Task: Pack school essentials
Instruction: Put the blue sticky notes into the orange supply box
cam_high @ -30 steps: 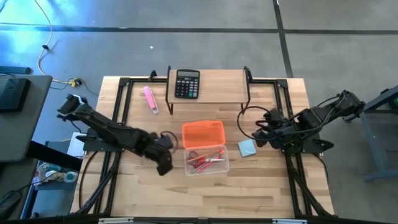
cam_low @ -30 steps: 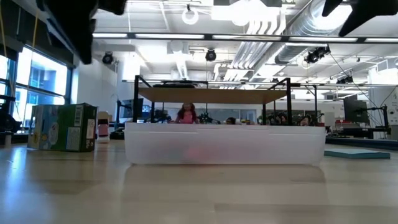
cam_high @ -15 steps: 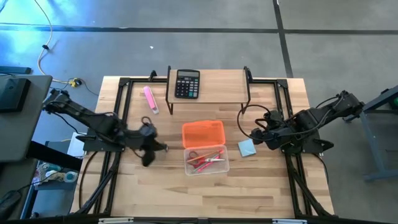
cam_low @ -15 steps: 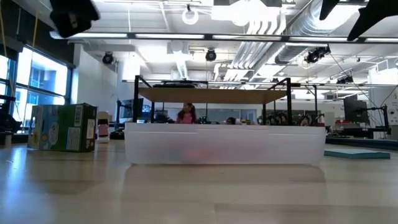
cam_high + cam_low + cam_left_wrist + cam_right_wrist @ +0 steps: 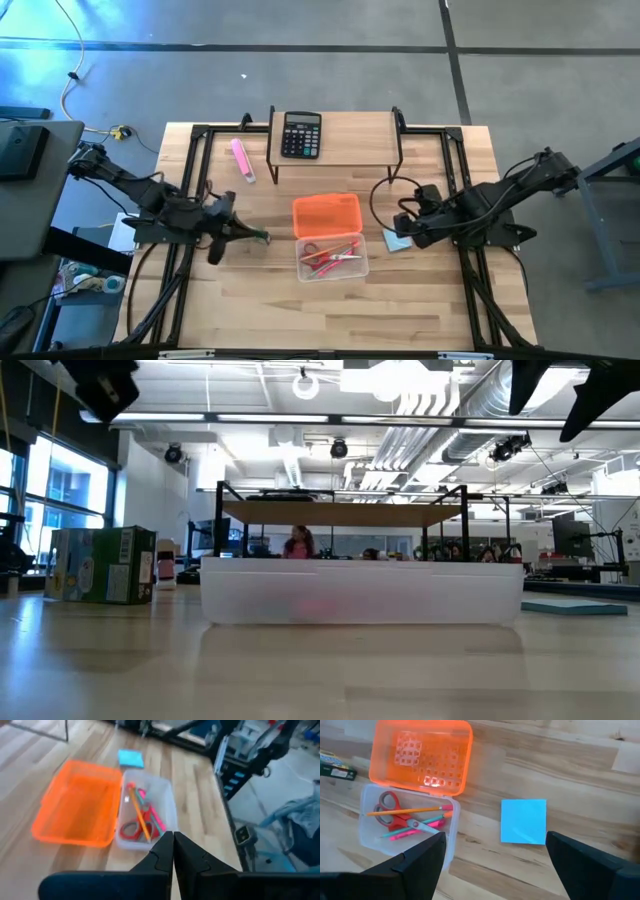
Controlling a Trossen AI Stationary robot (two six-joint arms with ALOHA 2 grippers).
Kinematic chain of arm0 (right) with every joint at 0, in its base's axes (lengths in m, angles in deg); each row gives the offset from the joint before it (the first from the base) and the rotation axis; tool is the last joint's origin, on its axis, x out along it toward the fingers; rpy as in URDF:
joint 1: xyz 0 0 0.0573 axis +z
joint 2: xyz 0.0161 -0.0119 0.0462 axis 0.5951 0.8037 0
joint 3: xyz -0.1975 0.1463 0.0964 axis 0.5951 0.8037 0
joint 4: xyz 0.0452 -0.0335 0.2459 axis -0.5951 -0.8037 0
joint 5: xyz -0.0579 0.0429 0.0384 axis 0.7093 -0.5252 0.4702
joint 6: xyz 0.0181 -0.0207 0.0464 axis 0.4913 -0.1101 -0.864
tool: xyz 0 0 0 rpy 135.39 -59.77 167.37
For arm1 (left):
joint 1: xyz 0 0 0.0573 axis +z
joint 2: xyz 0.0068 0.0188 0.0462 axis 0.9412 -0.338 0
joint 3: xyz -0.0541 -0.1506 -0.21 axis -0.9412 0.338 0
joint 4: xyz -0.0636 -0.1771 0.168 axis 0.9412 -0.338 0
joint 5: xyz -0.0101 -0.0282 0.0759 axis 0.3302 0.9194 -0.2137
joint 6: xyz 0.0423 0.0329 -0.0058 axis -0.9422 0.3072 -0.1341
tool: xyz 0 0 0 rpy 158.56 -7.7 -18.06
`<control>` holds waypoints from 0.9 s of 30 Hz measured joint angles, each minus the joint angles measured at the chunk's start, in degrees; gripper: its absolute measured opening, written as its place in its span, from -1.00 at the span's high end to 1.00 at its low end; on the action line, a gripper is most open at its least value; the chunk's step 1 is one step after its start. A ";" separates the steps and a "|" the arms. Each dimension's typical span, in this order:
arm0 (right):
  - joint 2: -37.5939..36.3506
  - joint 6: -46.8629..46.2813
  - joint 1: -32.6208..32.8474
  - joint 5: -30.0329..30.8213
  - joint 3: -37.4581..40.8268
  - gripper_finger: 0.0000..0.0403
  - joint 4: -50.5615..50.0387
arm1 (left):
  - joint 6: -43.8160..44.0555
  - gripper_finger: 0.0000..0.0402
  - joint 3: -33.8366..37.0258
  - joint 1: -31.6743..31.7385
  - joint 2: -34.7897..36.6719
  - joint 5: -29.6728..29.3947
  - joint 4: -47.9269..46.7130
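right claw [image 5: 492,855] spread over flat square light-blue notepad [image 5: 523,821], woodgrain table [image 5: 580,775].

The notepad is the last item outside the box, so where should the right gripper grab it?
The light-blue square notepad lies flat on the table, so probably come straight down and pinch two opposite edges. The right gripper hovers open above it.
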 joint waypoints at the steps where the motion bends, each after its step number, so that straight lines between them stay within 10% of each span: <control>1: 0.22 -0.02 0.00 -0.10 0.00 -0.66 0.16 | -0.63 0.99 1.25 -0.11 1.78 0.13 0.09; 27: 0.84 -2.98 -0.02 -2.92 0.00 -0.66 -0.64 | -14.30 1.00 27.09 -0.67 40.05 -0.99 14.64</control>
